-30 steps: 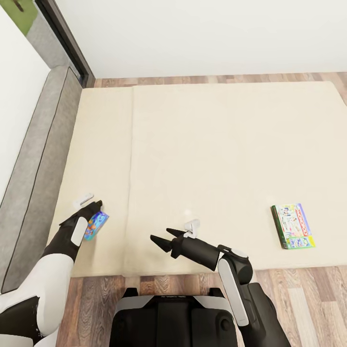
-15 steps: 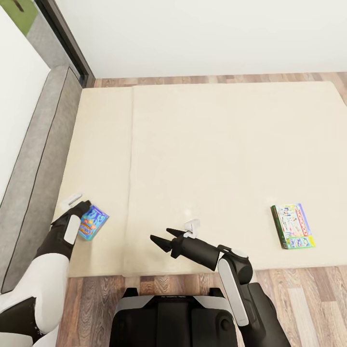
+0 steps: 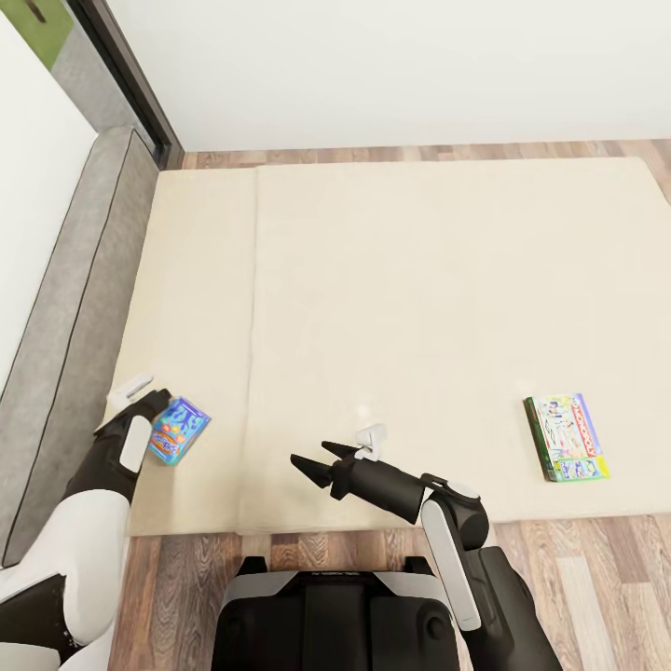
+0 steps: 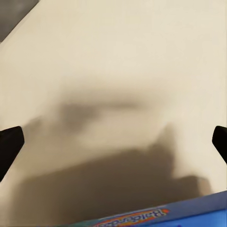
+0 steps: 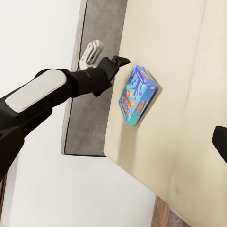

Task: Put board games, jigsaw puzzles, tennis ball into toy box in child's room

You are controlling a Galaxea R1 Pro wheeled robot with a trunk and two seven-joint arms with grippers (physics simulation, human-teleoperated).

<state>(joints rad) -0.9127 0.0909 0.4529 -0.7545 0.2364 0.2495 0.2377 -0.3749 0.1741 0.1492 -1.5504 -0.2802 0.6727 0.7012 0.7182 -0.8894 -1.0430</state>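
Lying at the lower left of the head view, the blue game (image 3: 179, 430) rests on the bed (image 3: 401, 308) near its front edge, just right of the left gripper (image 3: 157, 399), whose fingers (image 4: 8, 144) stand wide apart with nothing between them; whether it touches the box I cannot tell. The right gripper (image 3: 309, 463) hovers low at centre, jaws spread and empty. The Monopoly box (image 3: 566, 436) lies flat at the lower right, well apart from both. A grey headboard (image 3: 79, 308) runs along the left; wood floor (image 3: 578, 578) shows at the bottom
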